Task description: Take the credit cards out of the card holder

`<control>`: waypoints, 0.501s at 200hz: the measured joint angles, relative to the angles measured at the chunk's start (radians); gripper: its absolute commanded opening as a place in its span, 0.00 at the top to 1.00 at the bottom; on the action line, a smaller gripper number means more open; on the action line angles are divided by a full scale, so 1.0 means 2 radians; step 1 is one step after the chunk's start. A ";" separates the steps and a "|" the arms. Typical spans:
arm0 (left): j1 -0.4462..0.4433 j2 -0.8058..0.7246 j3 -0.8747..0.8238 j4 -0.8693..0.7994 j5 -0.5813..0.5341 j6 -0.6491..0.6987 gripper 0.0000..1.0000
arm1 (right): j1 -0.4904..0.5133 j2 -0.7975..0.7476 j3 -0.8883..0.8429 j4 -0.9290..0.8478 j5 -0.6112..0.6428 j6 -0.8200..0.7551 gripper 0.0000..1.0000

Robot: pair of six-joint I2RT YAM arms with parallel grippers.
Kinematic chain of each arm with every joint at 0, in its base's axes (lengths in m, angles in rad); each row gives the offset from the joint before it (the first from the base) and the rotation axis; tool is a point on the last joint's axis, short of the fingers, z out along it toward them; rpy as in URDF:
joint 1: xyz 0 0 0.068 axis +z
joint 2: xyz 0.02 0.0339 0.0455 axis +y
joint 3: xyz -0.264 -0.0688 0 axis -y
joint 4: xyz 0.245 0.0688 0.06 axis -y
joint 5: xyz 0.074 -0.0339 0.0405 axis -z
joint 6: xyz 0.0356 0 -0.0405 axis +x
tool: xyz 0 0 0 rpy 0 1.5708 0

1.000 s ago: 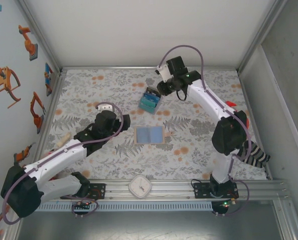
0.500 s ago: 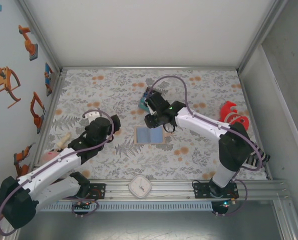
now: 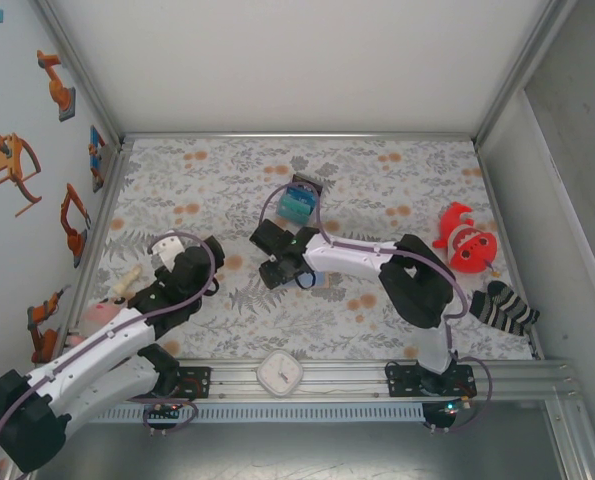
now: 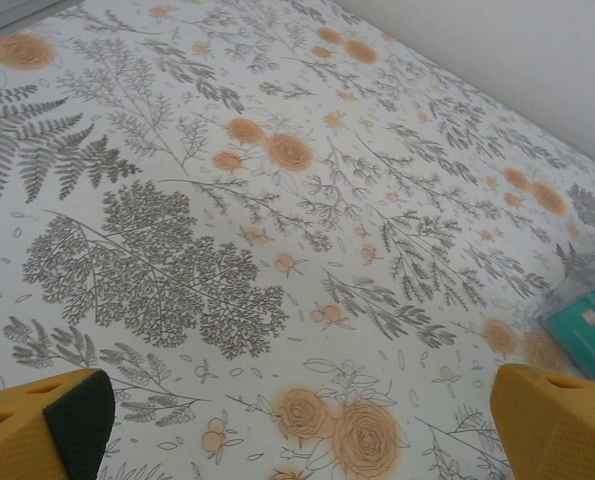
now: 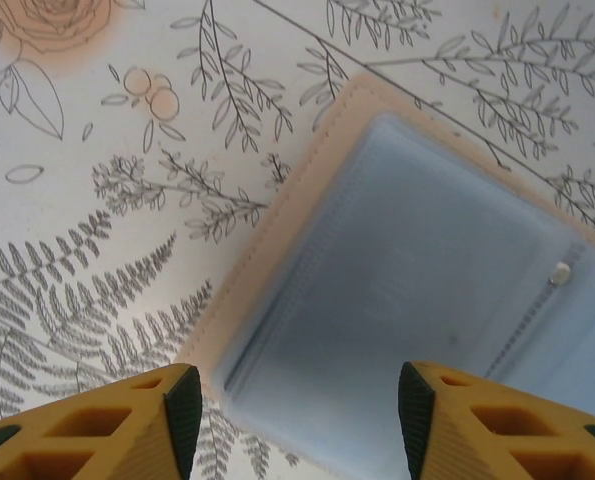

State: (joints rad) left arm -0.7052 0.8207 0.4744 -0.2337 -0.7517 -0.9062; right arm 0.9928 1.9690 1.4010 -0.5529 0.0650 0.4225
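Note:
The card holder point(image 5: 307, 215) lies open and flat on the floral cloth, with a tan stitched border, a pale bluish inner face and a small snap point(image 5: 557, 272). I cannot tell the credit cards apart from that bluish face. My right gripper point(image 5: 297, 400) hovers open just above the holder's near corner, one finger over the cloth and the other over the blue face, gripping nothing. From above, that right gripper point(image 3: 277, 262) covers most of the holder point(image 3: 320, 280). My left gripper point(image 3: 202, 262) hangs open over bare cloth to the left, its fingertips point(image 4: 52, 425) far apart.
A teal-and-black block point(image 3: 299, 203) stands behind the holder and also shows at the right edge as the block point(image 4: 589, 322). A white clock point(image 3: 279, 373) sits on the front rail. A red toy point(image 3: 467, 243) and a striped sock point(image 3: 504, 308) lie at the right, a pink item point(image 3: 97, 312) at the left.
My right gripper left the teal block, swung forward and left to hover over the card holder, and its jaws widened. The left arm drew back toward the near left.

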 measured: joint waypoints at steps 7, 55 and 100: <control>0.000 -0.005 -0.003 -0.003 -0.003 -0.004 0.03 | 0.000 0.003 0.003 0.000 0.000 0.000 0.44; 0.000 -0.026 -0.007 -0.019 -0.013 -0.019 0.03 | 0.000 0.013 0.018 -0.006 0.010 -0.002 0.46; 0.000 -0.031 -0.007 -0.028 -0.017 -0.023 0.03 | 0.000 0.023 0.018 -0.009 0.013 0.001 0.48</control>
State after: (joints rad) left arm -0.7052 0.7593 0.4603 -0.2905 -0.7856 -0.9512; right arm 0.9928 2.0155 1.4376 -0.5713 0.0906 0.4236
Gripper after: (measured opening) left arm 0.968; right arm 0.529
